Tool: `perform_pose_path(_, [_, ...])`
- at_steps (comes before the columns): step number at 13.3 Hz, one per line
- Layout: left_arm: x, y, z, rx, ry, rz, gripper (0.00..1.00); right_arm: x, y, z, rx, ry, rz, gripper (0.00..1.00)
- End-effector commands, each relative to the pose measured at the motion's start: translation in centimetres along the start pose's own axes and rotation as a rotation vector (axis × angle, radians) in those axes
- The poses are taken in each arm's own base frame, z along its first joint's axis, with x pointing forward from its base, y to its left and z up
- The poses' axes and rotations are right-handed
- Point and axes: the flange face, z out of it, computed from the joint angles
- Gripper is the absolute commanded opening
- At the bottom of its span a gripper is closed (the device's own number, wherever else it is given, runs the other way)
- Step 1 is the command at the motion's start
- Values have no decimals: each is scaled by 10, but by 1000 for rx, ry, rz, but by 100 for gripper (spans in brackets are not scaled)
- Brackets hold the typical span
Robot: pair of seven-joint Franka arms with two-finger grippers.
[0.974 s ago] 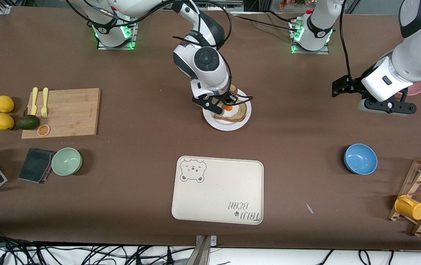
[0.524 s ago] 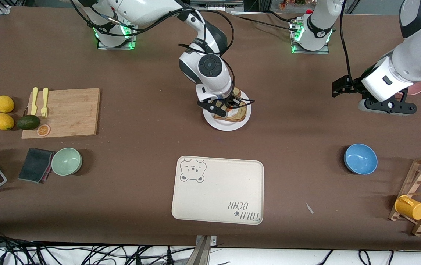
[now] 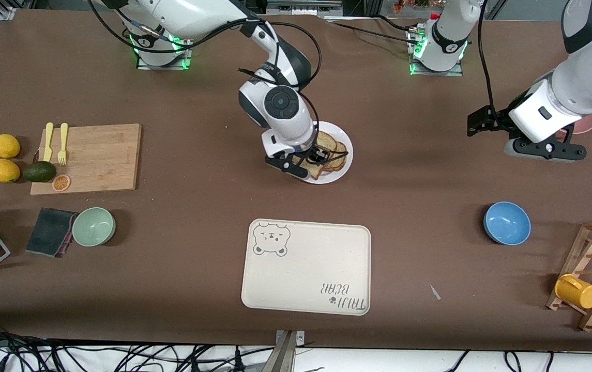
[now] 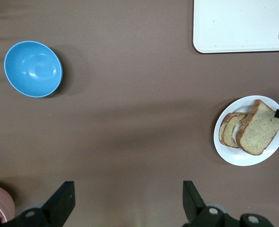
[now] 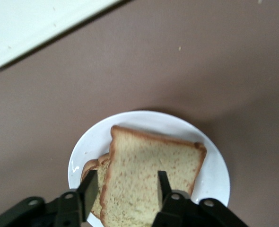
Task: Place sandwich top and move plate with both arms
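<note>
Bread top (image 5: 149, 182), speckled light brown with a darker crust, is seen lying askew on a lower slice (image 4: 230, 129) on the plate (image 3: 345, 139). The right gripper (image 5: 126, 187) is held low over it, fingers apart astride one edge, perhaps just clear of it. The left gripper (image 4: 126, 196) waits, fingers spread wide, above bare table near the blue bowl (image 4: 33, 68)

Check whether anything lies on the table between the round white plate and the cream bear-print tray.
Nothing visible: only bare brown tabletop separates the round white plate from the cream bear-print tray, which lies nearer the front camera.
</note>
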Motion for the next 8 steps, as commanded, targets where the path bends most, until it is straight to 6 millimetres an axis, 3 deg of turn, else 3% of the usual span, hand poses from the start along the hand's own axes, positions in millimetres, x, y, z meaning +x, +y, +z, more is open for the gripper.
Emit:
perform_pose_path(1, [0,-2,-6,9,7,10,100,35,20,-53,-35,26,-33,100])
perform_pose_path(3, [0,-4,-6,8,6,8,100,67,48,-101,-76,25,-107,100])
perform_pose_path(5, [-5,28,-4,86,7,38,100,93,81,-144,-102,29,-189,100])
perform_pose_path(8, [-6,35,-4,91,8,28,100,135,132,-204,-129,26,-296,100])
